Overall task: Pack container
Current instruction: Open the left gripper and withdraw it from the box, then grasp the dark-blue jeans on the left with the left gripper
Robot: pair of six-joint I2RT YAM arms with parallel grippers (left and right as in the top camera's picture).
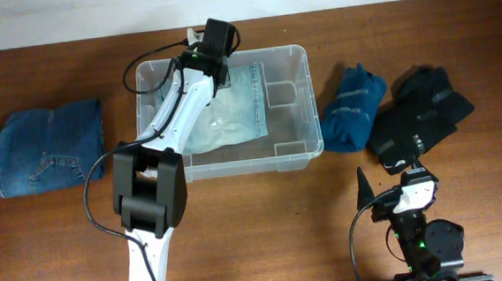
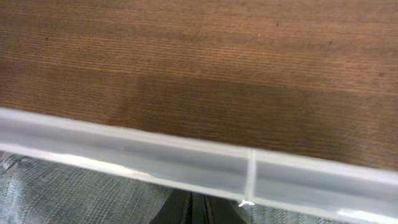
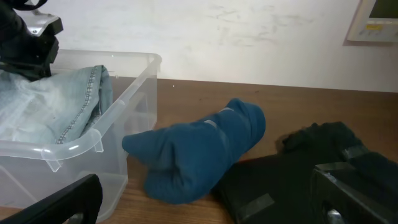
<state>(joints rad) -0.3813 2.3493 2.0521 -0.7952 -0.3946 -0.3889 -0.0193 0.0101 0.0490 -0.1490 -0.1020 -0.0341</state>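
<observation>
Left gripper [image 1: 195,40]: held low at the far rim, closure not determinable; container [image 1: 244,163]: placed mid-table; pale jeans [image 1: 235,102]: laid inside, apparently bunched; cloth should be pressed flat below the rim before withdrawal; right gripper [image 3: 208,205]: parked, fingers apart.
</observation>
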